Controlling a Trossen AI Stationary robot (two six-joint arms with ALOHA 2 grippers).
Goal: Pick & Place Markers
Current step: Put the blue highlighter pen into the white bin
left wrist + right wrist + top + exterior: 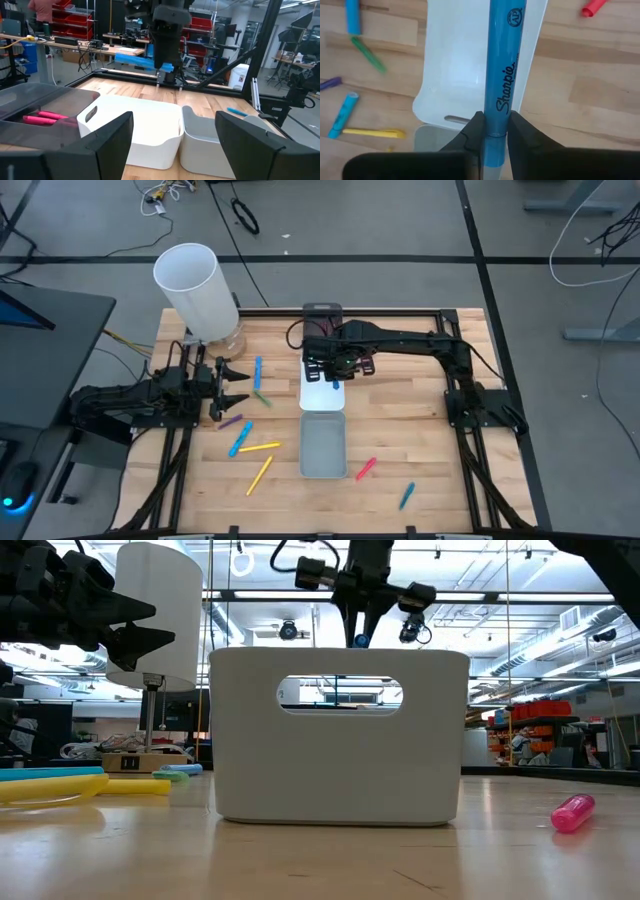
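- The wooden worktop (400, 430) carries everything; a tall white cylinder (196, 290) stands near its far left corner.
- Three trays run in a line down the middle: a black tray (322, 313) farthest back, a white tray (318, 393) in the centre, a grey tray (323, 445) nearest the front.
- The right arm reaches across over the white tray, and its right end effector (492, 131) is clamped on a blue marker (501, 75) — the fingers pinch it near one end, so most of the barrel sticks out over the tray's interior.
- The left end effector (232, 386) waits with its fingers wide apart and nothing between them, at the left side of the worktop beside the loose markers.
- Loose markers lie scattered: a yellow marker (259, 447), a light blue marker (240, 440) and others to the left of the trays; a red marker (365, 469) and another blue one (406, 495) to the front right.
- Judged by look, each marker is light, rigid and smooth — likely to roll or pivot if pinched near an end, so a grip across mid-barrel would hold it steadier.
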